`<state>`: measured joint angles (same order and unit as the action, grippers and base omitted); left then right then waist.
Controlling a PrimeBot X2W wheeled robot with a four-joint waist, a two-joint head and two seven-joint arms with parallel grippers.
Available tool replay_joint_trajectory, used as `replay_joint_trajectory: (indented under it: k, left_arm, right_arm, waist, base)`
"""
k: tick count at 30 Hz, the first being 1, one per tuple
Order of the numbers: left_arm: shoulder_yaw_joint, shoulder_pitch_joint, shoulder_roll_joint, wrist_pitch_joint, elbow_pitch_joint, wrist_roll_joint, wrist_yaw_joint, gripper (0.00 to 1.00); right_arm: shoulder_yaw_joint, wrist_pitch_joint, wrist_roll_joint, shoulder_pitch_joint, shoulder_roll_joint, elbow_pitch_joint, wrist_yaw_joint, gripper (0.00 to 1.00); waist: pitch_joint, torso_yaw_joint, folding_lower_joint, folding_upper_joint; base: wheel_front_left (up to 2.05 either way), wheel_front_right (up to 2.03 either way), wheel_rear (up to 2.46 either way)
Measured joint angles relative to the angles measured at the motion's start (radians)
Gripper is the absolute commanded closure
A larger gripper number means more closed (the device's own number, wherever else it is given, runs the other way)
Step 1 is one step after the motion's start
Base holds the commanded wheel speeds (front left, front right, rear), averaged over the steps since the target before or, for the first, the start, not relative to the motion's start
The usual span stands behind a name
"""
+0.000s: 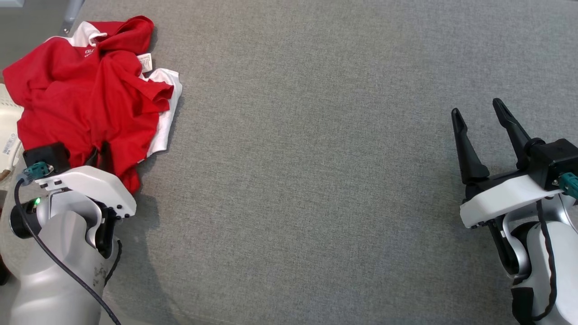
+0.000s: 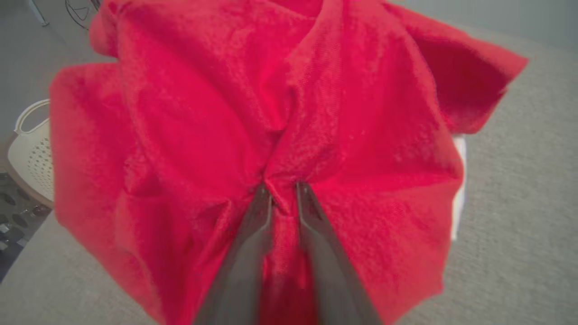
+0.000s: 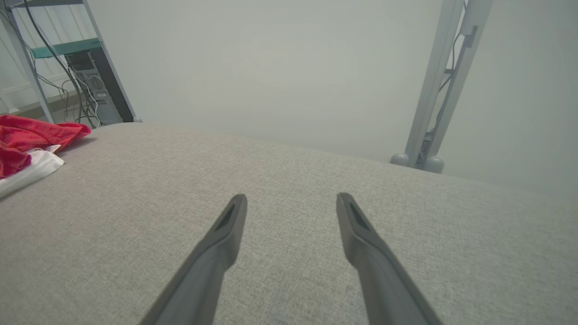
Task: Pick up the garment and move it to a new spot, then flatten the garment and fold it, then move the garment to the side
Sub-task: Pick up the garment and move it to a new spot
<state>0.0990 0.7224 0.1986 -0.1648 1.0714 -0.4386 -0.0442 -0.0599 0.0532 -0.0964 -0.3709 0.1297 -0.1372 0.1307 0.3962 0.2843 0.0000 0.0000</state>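
The garment (image 1: 86, 95) is a crumpled red shirt with white trim, lying at the far left of the grey table. My left gripper (image 2: 281, 192) is shut on a pinched fold of its red cloth (image 2: 280, 135), the two fingers close together with fabric bunched between the tips. In the head view the left fingers (image 1: 101, 155) are mostly buried in the shirt's near edge. My right gripper (image 1: 478, 115) stands open at the right side, far from the shirt, with nothing between its fingers (image 3: 226, 225). From the right wrist, the garment (image 3: 27, 140) lies far left.
The grey fabric table (image 1: 316, 180) stretches wide between the two arms. A white perforated basket (image 2: 29, 149) sits off the table's left edge. Metal frame posts (image 3: 433, 90) and a computer case (image 3: 92, 90) stand beyond the far edge.
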Motion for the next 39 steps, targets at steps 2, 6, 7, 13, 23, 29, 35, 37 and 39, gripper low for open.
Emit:
replay_joint_trajectory:
  k: [2,6,7,13,23,29,35,37,39]
  left_arm:
    - [0.005,0.010,0.004,-0.033,0.009,0.008,0.002,1.00]
    - [0.007,0.024,0.023,-0.079,-0.002,0.023,0.013,1.00]
    - [0.006,0.024,0.030,-0.084,-0.014,0.026,0.019,1.00]
    - [-0.029,0.016,0.078,-0.097,-0.182,0.049,0.062,1.00]
    - [-0.059,-0.184,0.088,-0.088,-0.593,0.092,0.125,1.00]
    - [-0.027,-0.357,0.076,0.002,-0.899,0.111,0.179,1.00]
    - [0.022,-0.469,0.069,0.088,-1.117,0.140,0.212,1.00]
    - [0.046,-0.479,0.066,0.112,-1.158,0.147,0.212,1.00]
    - [0.069,-0.484,0.060,0.131,-1.181,0.152,0.212,1.00]
  right_arm:
    - [0.001,0.000,-0.001,0.000,0.000,-0.006,0.000,0.00]
    - [0.009,0.004,-0.001,0.004,-0.003,-0.013,0.000,0.00]
    - [0.011,0.009,-0.001,0.008,-0.004,-0.014,0.000,0.00]
    - [0.025,0.019,-0.002,0.034,-0.018,-0.025,0.000,0.00]
    - [0.043,0.044,-0.009,0.089,-0.047,-0.037,0.000,0.00]
    - [0.035,0.058,-0.014,0.113,-0.062,-0.044,0.000,0.00]
    - [0.026,0.064,-0.022,0.115,-0.070,-0.041,0.000,0.00]
    - [0.025,0.068,-0.026,0.115,-0.071,-0.041,0.000,0.00]
    - [0.023,0.070,-0.027,0.115,-0.073,-0.040,0.000,0.00]
  waist:
    - [-0.007,0.002,0.0000,0.0000]
    - [-0.030,0.007,0.0000,0.0000]
    - [-0.038,0.008,0.0000,0.0000]
    - [-0.090,0.013,0.0000,0.0000]
    - [-0.192,-0.016,0.0000,0.0000]
    - [-0.240,-0.086,0.0000,0.0000]
    - [-0.256,-0.172,0.0000,0.0000]
    - [-0.257,-0.204,0.0000,0.0000]
    - [-0.256,-0.237,0.0000,0.0000]
  base:
    - [0.00,0.00,0.00]
    - [0.00,0.00,0.00]
    - [0.00,0.00,0.00]
    - [0.00,0.00,0.00]
    - [0.00,0.00,0.00]
    - [0.00,0.00,0.00]
    - [0.00,0.00,0.00]
    - [0.00,0.00,0.00]
    - [0.00,0.00,0.00]
